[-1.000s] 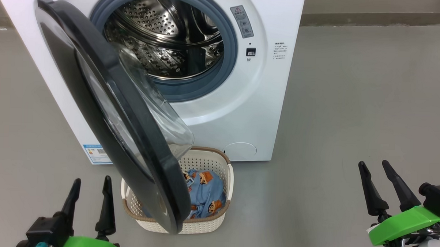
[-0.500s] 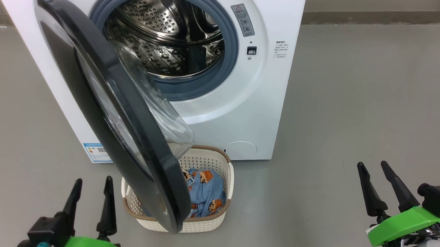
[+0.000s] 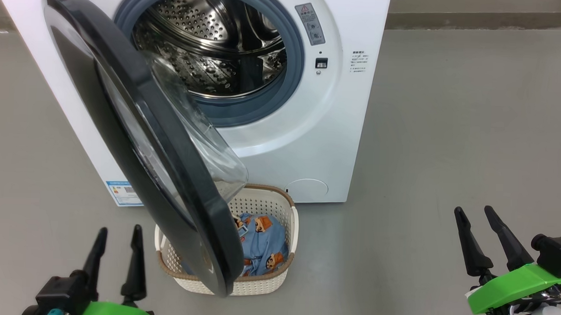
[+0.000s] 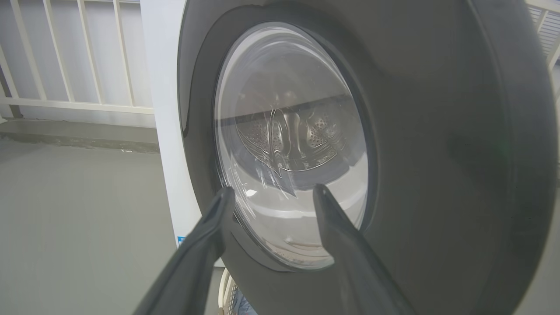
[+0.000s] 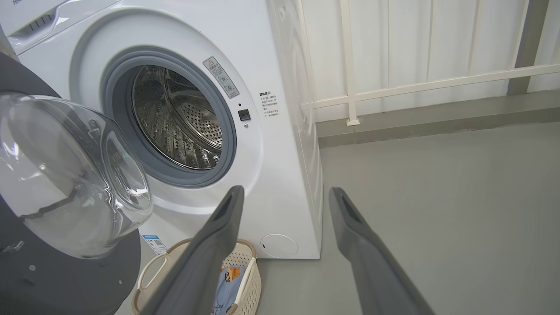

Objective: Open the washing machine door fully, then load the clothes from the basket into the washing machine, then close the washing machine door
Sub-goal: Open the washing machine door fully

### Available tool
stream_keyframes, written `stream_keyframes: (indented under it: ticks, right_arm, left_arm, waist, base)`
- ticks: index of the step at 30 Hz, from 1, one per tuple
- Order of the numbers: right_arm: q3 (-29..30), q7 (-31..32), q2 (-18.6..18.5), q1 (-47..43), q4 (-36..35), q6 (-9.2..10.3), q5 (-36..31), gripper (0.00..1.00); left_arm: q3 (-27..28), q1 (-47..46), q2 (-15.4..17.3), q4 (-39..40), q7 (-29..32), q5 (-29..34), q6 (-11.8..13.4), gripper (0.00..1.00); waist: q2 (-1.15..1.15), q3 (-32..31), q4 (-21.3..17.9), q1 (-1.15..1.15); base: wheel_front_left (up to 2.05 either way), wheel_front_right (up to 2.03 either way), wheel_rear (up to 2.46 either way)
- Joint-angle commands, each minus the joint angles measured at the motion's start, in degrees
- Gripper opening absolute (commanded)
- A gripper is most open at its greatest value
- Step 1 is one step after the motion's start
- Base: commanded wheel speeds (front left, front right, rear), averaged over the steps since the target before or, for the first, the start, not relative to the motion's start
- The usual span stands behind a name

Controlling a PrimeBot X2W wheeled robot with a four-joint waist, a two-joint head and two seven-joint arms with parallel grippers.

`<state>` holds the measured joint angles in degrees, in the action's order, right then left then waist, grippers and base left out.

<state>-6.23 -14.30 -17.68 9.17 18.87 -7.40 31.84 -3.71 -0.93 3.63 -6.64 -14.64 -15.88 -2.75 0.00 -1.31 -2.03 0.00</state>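
Before the lower left corner of the washing machine (image 3: 309,130), a little away from it: the left gripper (image 3: 119,229), jaws spread wide, nothing held. Points toward the outer face of the washing machine door (image 3: 203,220), without touching it.

On the bottom left corner of the machine's front, a small blue label (image 3: 125,191).

Hinged at the machine's left side, the door: open, standing well out from the front, nearly edge-on in the head view, with the clear glass bowl (image 3: 206,155) bulging back toward the machine.

In the middle of the machine's front, the round opening uncovered, ringed by the grey gasket (image 3: 295,69), with the steel drum (image 3: 210,43) behind.

On the floor (image 3: 449,135) just before the machine's base, below the opening: the basket (image 3: 257,287), its left part hidden behind the lower edge of the door. Inside it, the clothes (image 3: 263,243), light blue with orange-brown figures, lying in a heap.

Far off the machine's right side, over bare grey floor, well apart from machine and basket: the right gripper (image 3: 472,210), jaws also spread, empty.
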Motion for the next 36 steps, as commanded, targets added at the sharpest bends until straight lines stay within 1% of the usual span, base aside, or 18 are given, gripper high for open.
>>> stream_keyframes:
  ticks: [1,2,3,4,8,14,20,31,36]
  right_arm:
    - [-0.8,-0.7,-0.6,-0.4,-1.2,-0.09,-0.2,1.0]
    - [-0.8,-0.7,-0.5,-0.4,-1.2,-0.09,-0.2,1.0]
    - [-0.8,-0.7,-0.4,-0.4,-1.2,-0.09,-0.2,1.0]
    - [-0.7,-0.7,-0.4,-0.4,-1.3,-0.09,-0.3,1.0]
    - [-0.6,-0.7,-0.2,-0.6,-1.4,-0.09,-0.3,1.0]
    - [-0.5,-0.7,0.1,-0.6,-1.2,-0.09,-0.3,1.0]
    - [-0.5,-0.7,0.4,-0.6,-1.2,-0.09,-0.3,1.0]
    - [-0.7,-0.7,0.9,-0.4,-1.3,-0.09,-0.3,1.0]
    - [-0.7,-0.7,0.9,-0.2,-1.4,-0.09,-0.4,1.0]
  left_arm:
    - [1.7,-1.9,1.0,1.6,-0.4,-0.3,0.5,0.49]
    - [1.7,-1.9,1.0,1.6,-0.4,-0.3,0.5,0.36]
    - [1.7,-1.9,1.0,1.7,-0.4,-0.3,0.5,0.06]
    - [1.7,-2.0,1.0,1.7,-0.4,-0.4,0.5,0.0]
    - [1.6,-2.2,1.0,2.5,-0.4,-0.4,0.6,0.0]
    - [1.6,-3.1,0.9,6.0,-0.4,-0.1,0.5,0.0]
    - [0.6,-3.8,0.8,13.3,-0.4,1.3,0.4,0.0]
    - [-5.4,-5.3,0.2,24.8,1.3,2.1,-0.1,0.0]
    - [-10.3,-5.6,-0.1,26.3,3.2,1.0,-0.8,0.0]
  waist:
    - [0.0,0.0,0.0,0.0]
    - [0.0,0.0,0.1,0.0]
    - [0.0,0.0,0.1,0.0]
    - [0.0,0.0,0.1,0.0]
    - [0.0,0.0,0.3,0.0]
    - [0.0,0.1,0.4,0.0]
    - [0.0,0.1,0.5,0.0]
    - [0.0,-0.2,-0.3,0.0]
    - [0.0,0.0,-1.1,0.0]
  base:
    - [0.0,0.0,0.0]
    - [0.0,0.0,0.0]
    - [0.0,0.0,0.0]
    - [0.0,0.0,0.0]
    - [0.0,0.0,0.0]
    - [0.0,0.0,0.0]
    - [0.0,0.0,0.0]
    - [0.0,0.0,0.0]
    - [0.0,0.0,0.0]
